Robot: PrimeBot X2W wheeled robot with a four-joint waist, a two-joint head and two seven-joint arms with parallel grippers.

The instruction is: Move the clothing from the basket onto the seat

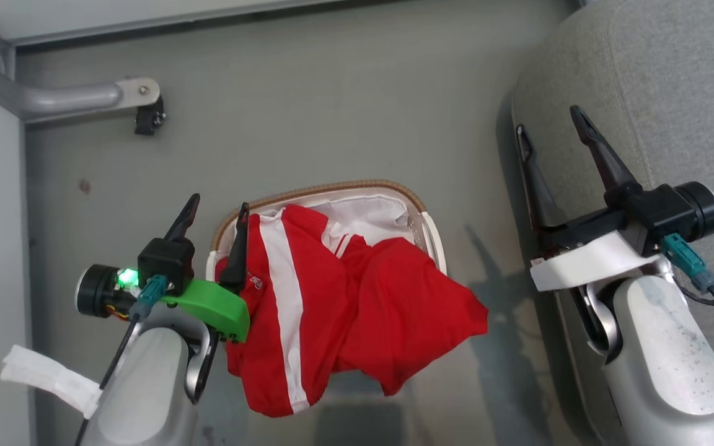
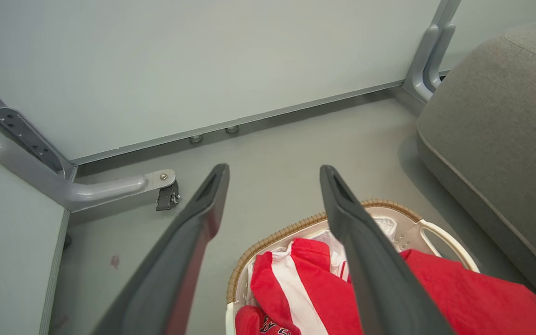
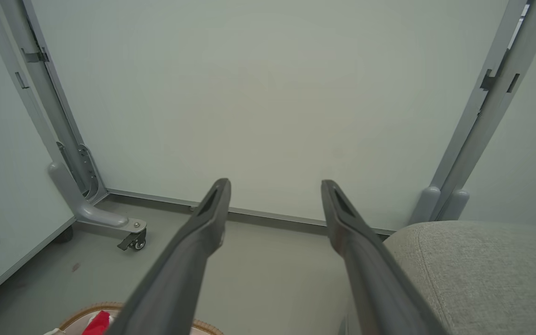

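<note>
The red clothing (image 1: 357,303) with a white stripe lies heaped in the basket (image 1: 332,188) and spills over its near and right rim. The basket's white liner (image 1: 369,217) shows at the back. My left gripper (image 1: 217,204) hangs open above the basket's left edge, one finger over the floor, one over the garment. In the left wrist view the clothing (image 2: 314,298) and basket (image 2: 296,228) sit below my open left gripper (image 2: 272,170). My right gripper (image 1: 552,124) is open over the left edge of the grey seat (image 1: 673,80). In the right wrist view the right gripper (image 3: 275,184) spreads empty beside the seat (image 3: 486,260).
A grey partition foot with a black caster (image 1: 149,118) stands on the floor at the far left. Pale panels wall off the back and left (image 2: 203,60). A second frame post (image 2: 428,60) stands behind the seat. Bare floor lies between basket and seat (image 1: 487,204).
</note>
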